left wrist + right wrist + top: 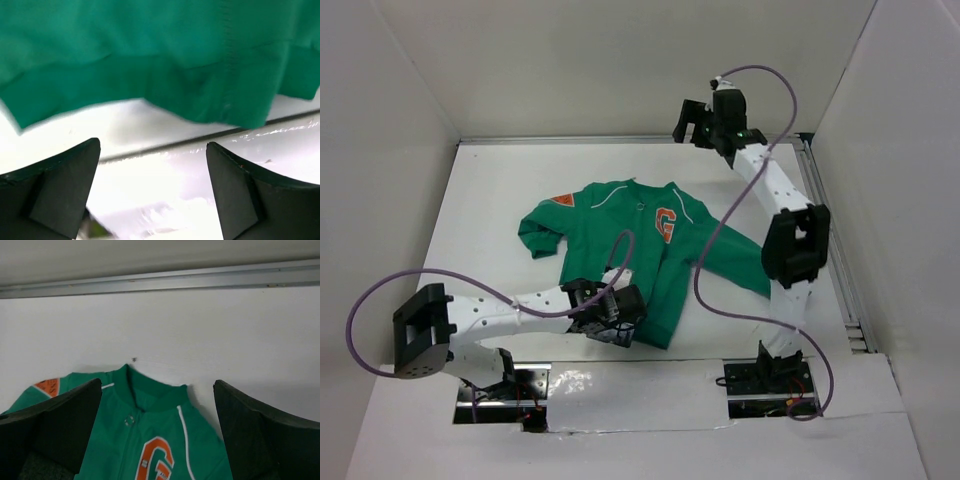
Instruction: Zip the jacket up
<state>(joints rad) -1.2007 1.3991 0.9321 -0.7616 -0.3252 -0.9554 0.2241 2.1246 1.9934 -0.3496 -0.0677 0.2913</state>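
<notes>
On table (490,200), jacket (645,272) flat; left pincer (152,145) by hem (150,97), right pincer (157,382) by collar (152,390), both apart; cable (715,235) over sleeve (740,262).

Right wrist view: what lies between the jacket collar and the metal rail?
In that view, only bare white table, save a tiny dark speck by the collar.

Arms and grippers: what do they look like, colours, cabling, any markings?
Both arms have white perforated link shells with black joint housings: left arm, right arm. A thin purple cable loops loosely along each. The left gripper and right gripper have broad, matte black wedge-shaped fingers. No markings are visible.
</notes>
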